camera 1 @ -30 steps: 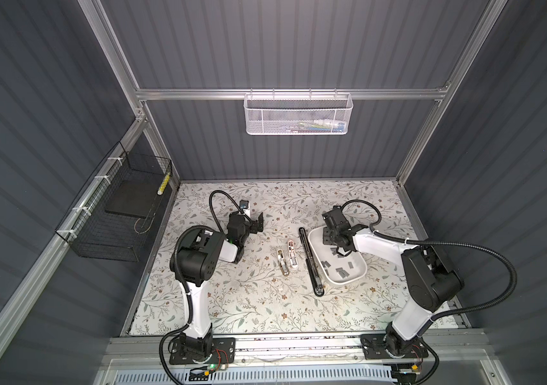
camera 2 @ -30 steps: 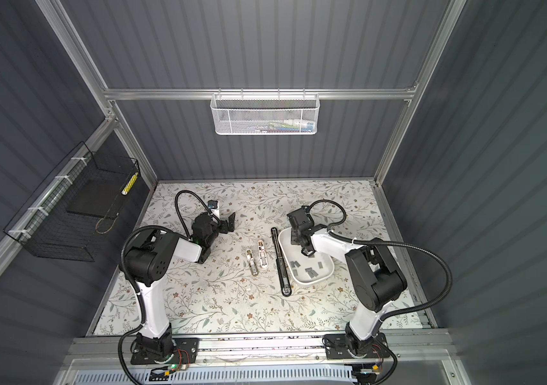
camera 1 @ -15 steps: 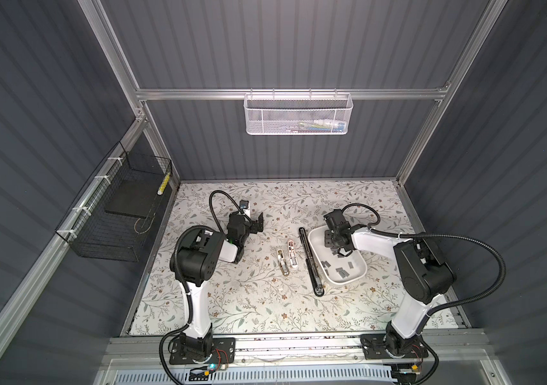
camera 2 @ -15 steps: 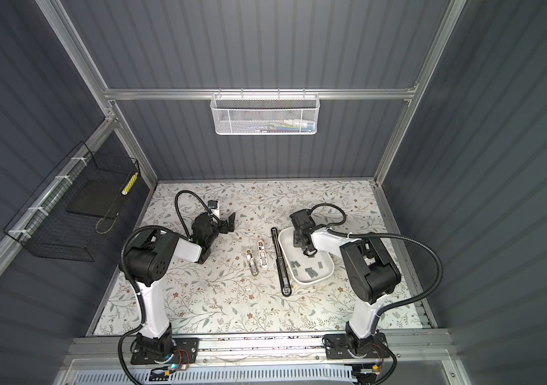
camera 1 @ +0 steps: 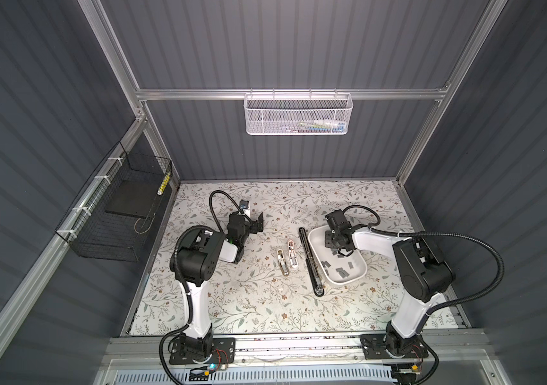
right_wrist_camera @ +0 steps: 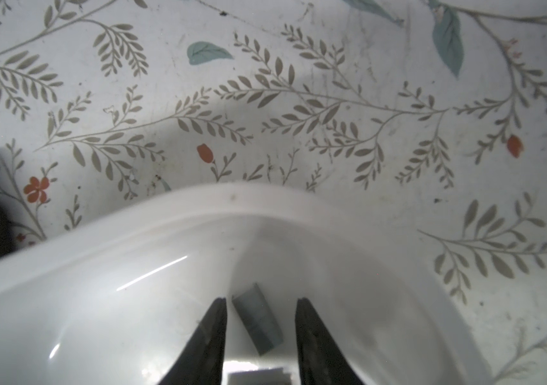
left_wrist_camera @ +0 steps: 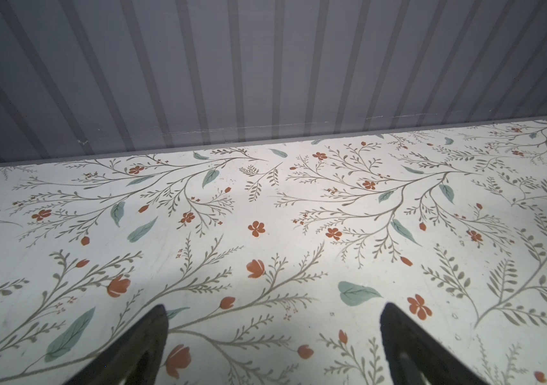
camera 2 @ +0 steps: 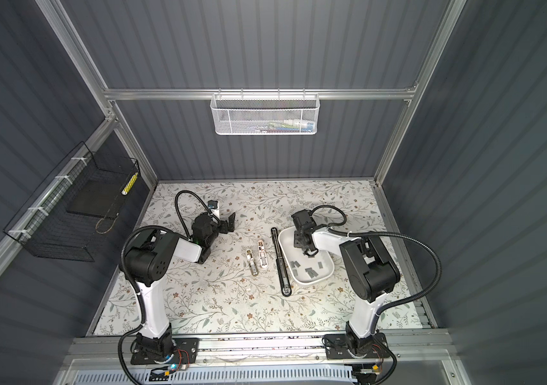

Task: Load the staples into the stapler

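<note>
Right tool (right_wrist_camera: 261, 300) in the white tray (right_wrist_camera: 232, 196), jaws apart astride one staple strip (right_wrist_camera: 257, 316) — reads as the pick-up step. Next: close, lift, carry to the black stapler (camera 1: 310, 263) just beside. Left tool (left_wrist_camera: 273, 308) wide apart over tabletop (left_wrist_camera: 265, 216).

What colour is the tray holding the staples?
White; the tray shows best in the right wrist view.

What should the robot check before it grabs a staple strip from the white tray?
1. One strip sits between the right gripper jaws: ok.
2. Jaws touching that strip: not ok, there are gaps on both sides.
3. Gripper clear of the tray wall: ok.
4. The stapler lies unfolded beside the tray: ok.
5. Its channel is empty: cannot tell.
6. The left gripper is open, away from the tray: ok.
</note>
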Motion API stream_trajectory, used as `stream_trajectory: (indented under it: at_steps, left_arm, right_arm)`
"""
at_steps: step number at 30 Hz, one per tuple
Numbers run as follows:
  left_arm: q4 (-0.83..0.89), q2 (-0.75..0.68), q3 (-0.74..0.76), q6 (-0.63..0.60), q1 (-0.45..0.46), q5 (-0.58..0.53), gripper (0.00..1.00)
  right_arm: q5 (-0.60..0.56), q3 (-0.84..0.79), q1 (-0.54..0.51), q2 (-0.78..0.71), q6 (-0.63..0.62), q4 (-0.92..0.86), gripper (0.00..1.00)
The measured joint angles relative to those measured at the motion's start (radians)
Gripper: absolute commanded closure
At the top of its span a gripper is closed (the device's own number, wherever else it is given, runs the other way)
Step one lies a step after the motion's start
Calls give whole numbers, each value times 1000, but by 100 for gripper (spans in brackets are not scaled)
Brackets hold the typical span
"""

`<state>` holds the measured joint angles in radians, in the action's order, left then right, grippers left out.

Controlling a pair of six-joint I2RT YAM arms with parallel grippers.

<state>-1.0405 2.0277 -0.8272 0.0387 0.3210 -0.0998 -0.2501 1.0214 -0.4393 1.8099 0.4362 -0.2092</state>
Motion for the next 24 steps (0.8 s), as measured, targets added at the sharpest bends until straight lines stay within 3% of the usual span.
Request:
stream_trajectory:
  at_steps: [10,24]
  left_arm:
    - [0,0,0,0,0,0,1]
    - [0,0,4,0,0,1,1]
  right_arm:
    - [0,2,0,16,19,2,81]
    - [-2,2,0,16,30,-1,74]
